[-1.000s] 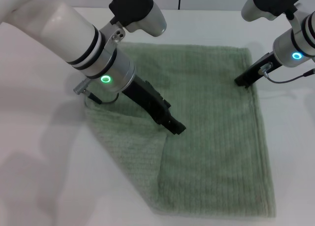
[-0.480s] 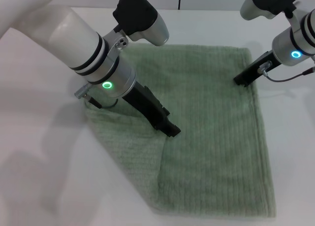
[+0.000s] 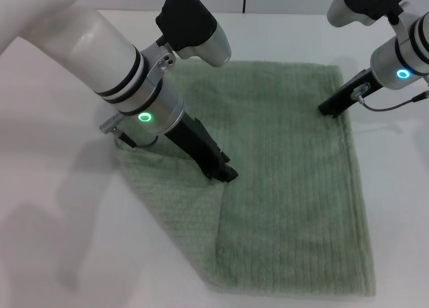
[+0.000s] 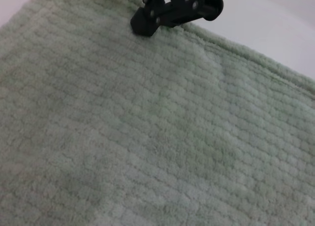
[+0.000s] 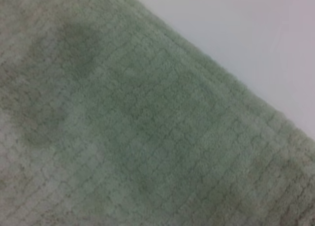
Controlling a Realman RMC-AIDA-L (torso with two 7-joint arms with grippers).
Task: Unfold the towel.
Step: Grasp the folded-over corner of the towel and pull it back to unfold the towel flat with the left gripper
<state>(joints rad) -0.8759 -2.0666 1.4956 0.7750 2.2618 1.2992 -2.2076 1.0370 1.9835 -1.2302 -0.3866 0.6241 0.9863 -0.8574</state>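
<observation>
The pale green towel [image 3: 288, 154] lies on the white table [image 3: 47, 207]. Its near-left corner is folded over on top, with its loose edge running toward me. My left gripper [image 3: 226, 174] points down onto the towel at the far end of that loose edge. My right gripper [image 3: 330, 111] rests at the towel's right edge near its far right corner. It also shows in the left wrist view [image 4: 172, 9], on the towel's hem. The left wrist view is filled with ribbed cloth [image 4: 147, 137]. The right wrist view shows cloth [image 5: 123, 137] and its hem.
White table surface shows left of the towel, behind it [image 4: 275, 29] and to its right [image 5: 236, 29]. The bulky left arm [image 3: 120, 73] hangs over the towel's far left corner and hides it.
My left gripper's tip has slid a little to the left along the towel, toward the loose edge. The right gripper and the towel's outline have stayed put.
</observation>
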